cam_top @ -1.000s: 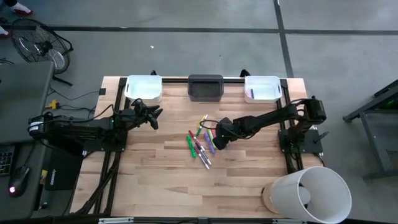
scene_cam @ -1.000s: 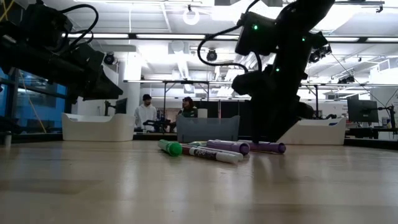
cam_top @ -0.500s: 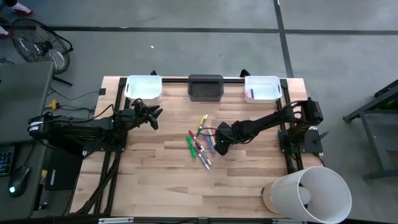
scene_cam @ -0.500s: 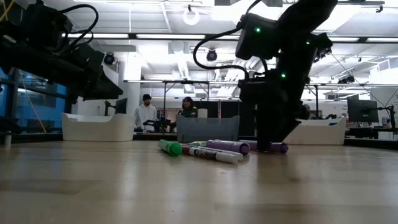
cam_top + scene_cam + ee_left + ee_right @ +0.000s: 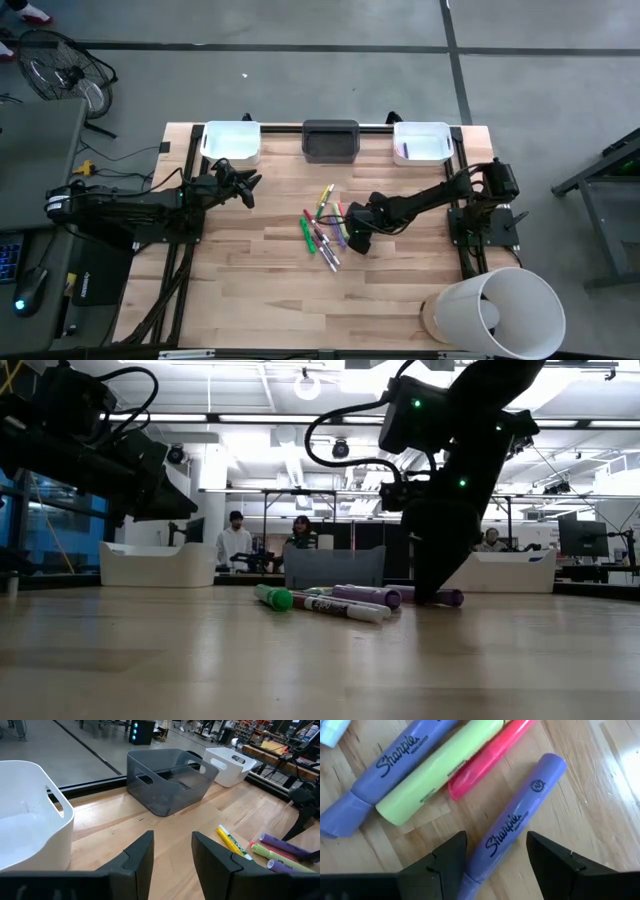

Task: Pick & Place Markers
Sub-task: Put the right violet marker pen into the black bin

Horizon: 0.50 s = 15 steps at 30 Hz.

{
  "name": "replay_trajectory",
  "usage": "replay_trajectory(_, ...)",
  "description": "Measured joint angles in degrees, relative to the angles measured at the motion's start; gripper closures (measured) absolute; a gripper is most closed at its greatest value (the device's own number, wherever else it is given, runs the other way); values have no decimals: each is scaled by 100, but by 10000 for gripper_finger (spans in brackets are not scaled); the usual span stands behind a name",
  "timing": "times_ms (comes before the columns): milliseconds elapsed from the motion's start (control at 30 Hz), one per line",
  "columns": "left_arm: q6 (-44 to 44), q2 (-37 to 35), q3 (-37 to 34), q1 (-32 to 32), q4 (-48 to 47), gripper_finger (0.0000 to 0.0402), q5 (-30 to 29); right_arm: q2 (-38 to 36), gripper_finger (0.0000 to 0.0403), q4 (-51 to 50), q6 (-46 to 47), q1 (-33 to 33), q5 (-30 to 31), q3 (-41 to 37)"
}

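**Right arm down in the marker pile, purple one between the fingers**

So the right gripper is low over the wooden table, at the right edge of the cluster of markers lying mid-table. In the right wrist view its two dark fingers are spread apart, and a purple Sharpie marker lies on the wood with its lower end running into the gap between them. The fingers stand on either side of it and aren't clamped on it as far as I can see; nothing is in its grip.

Just beside that purple one lie a pink marker, a yellow-green highlighter and a second purple marker, packed side by side. The low view shows a green-capped marker at the front of the pile.

The left gripper hangs over the left half of the table, well apart from the pile, fingers open and empty. Ahead of it along the far edge are a white plastic bin, a dark grey bin and another white bin.
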Motion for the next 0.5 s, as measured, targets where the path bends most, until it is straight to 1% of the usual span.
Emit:
replay_trajectory(200, 1, 1, -2, 0, 0, 271, 0, -2, 204, -325, 24, 1, -112, 0)
replay_trajectory(500, -1, 1, 0, 0, 0, 271, 0, -11, 204, -581, 306, -9, -603, 0)
